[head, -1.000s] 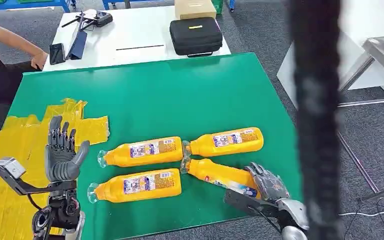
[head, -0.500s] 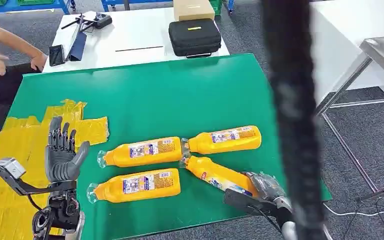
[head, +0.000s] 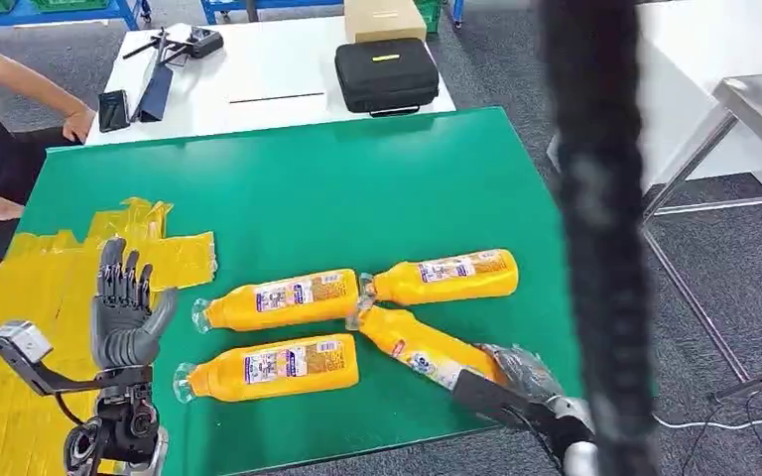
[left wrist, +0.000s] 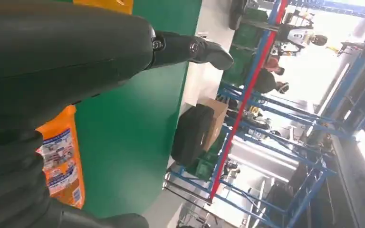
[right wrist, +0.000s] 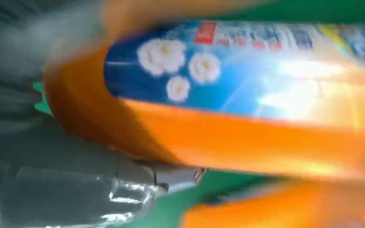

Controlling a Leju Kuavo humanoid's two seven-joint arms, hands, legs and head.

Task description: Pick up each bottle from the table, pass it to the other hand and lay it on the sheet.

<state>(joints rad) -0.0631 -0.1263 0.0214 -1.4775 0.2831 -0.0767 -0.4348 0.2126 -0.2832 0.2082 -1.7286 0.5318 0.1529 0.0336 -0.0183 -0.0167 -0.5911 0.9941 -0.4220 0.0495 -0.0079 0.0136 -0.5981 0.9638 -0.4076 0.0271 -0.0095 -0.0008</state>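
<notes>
Tilted further since before, bottle [head: 425,353] lies gripped in right hand [head: 522,373].

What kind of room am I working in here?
Probably a workshop or robot test lab: blue metal racking, a green-topped work table, and a white bench holding a black equipment case.

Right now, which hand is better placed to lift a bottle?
The right hand: its fingers already wrap the base of the slanted bottle. The left hand is raised, open, beside the yellow sheet.
</notes>
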